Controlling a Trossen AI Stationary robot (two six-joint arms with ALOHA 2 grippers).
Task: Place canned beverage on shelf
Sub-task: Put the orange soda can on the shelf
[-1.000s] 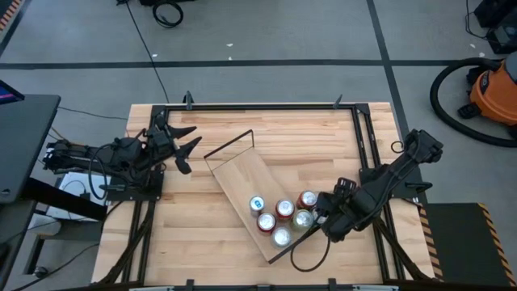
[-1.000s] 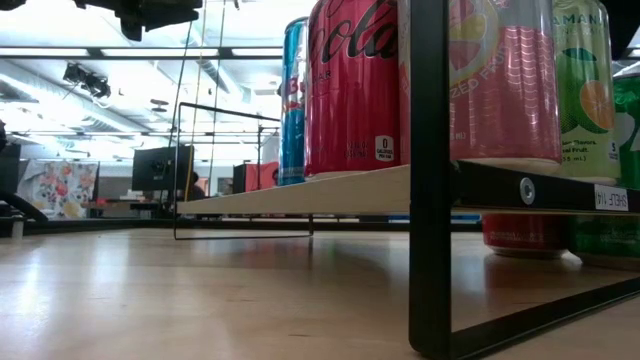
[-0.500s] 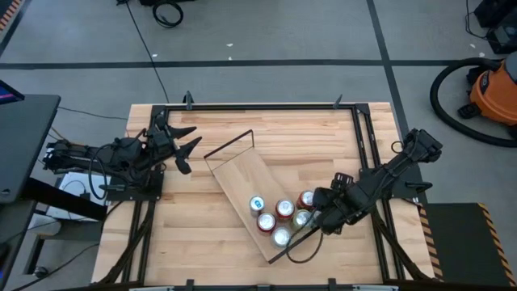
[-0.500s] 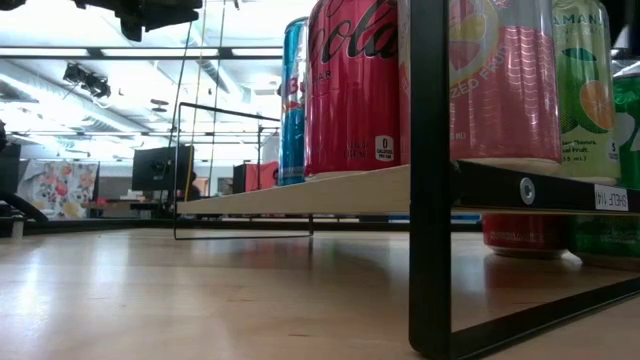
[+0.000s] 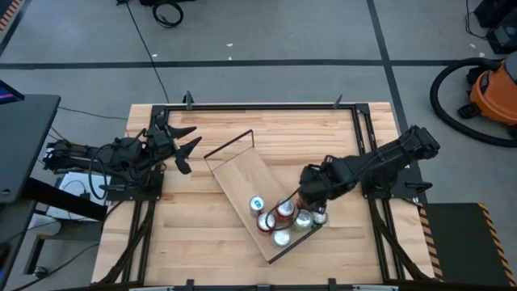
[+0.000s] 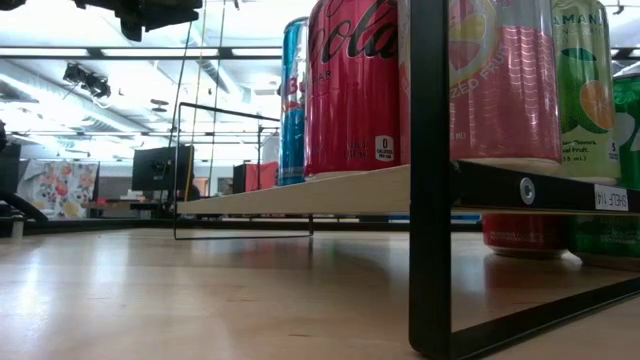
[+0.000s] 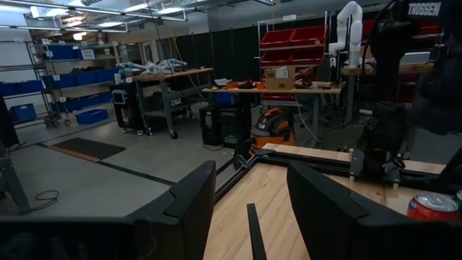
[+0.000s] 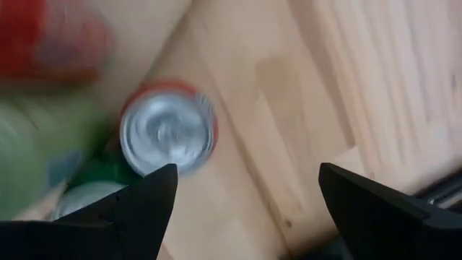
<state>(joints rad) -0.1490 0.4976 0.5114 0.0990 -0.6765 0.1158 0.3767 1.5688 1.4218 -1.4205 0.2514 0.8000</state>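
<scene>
Two spread fingers of my right gripper (image 5: 311,196), holding nothing, hover above the cans (image 5: 280,218) clustered on the shelf (image 5: 242,179). My left gripper (image 5: 184,145) waits released near the table's (image 5: 266,117) left edge.

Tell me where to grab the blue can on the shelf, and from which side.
Likely best: its upper side wall, descending from above on the bare-board side. The blue can stands upright on the shelf, with a red can close beside it toward the cluster. The right gripper, open, hovers over that cluster; the left gripper waits at the table's left.
</scene>
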